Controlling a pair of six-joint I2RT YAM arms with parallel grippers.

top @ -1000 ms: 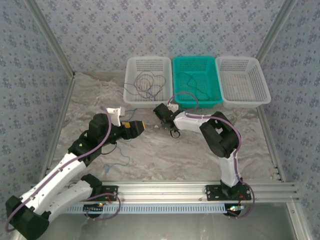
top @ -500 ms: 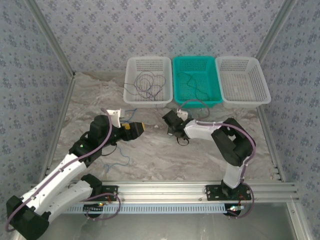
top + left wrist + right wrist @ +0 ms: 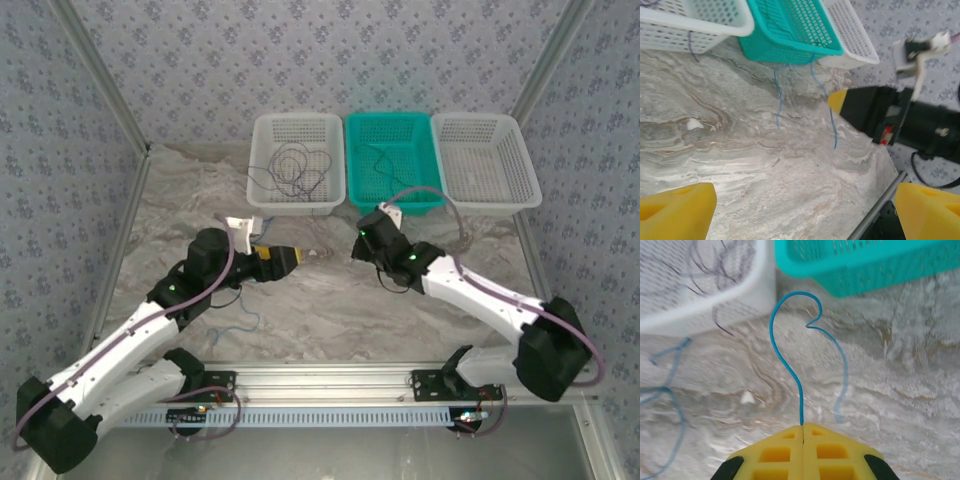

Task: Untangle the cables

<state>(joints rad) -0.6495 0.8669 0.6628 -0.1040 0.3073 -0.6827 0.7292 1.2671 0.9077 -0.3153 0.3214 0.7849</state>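
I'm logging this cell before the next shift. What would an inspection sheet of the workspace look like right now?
Surface: marbled grey table.
Job's things: dark cable coiled in the left white basket; green cable in the teal basket; blue cable out on the table, one end pinched.
Clutter: small white scrap on the table; right white basket.
Grippers: left gripper open, holding nothing; right gripper shut on the blue cable.
Cables: purplish harness cable looping above the right arm.
Surroundings: patterned wall panels; aluminium rail at the near edge.
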